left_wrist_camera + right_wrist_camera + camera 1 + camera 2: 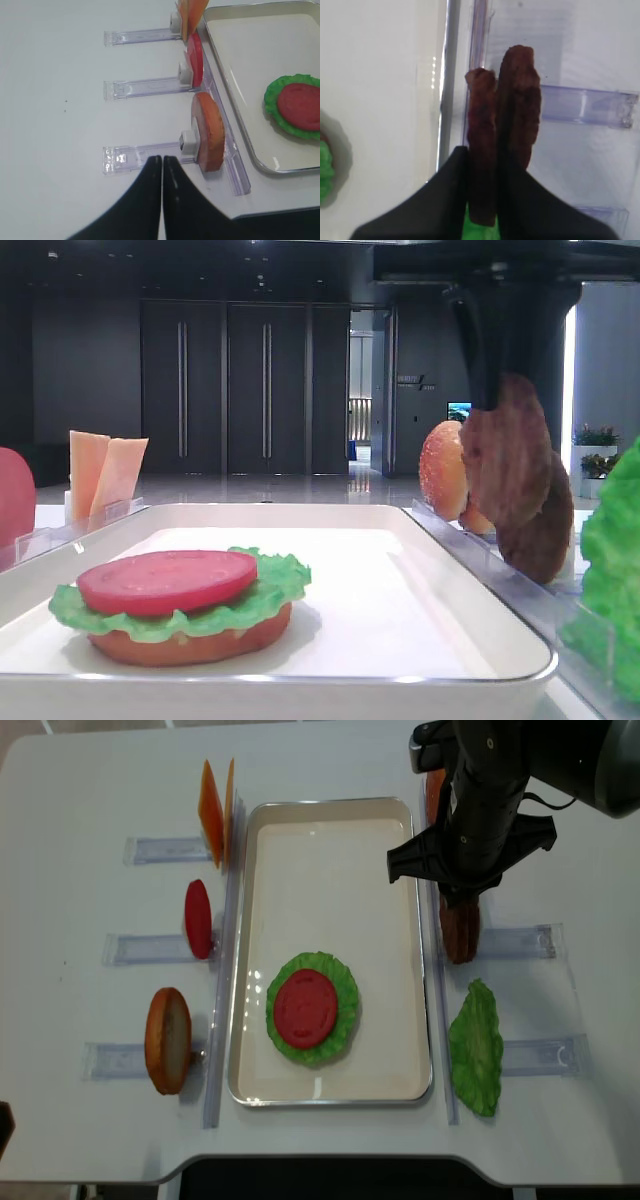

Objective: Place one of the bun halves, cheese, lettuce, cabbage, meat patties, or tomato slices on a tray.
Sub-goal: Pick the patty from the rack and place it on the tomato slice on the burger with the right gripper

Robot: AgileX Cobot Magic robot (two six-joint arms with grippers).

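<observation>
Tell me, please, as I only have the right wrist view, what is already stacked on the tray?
Observer: On the tray, a flat bun base carries lettuce, with a tomato slice on top.
Operator: Thank you. Is the left hand busy?
Observer: No, it is shut and empty, above the table beside the standing bun half.
Operator: And the meat patty in my right hand?
Observer: In the low front view it sits higher than the second patty, so it seems lifted.
</observation>
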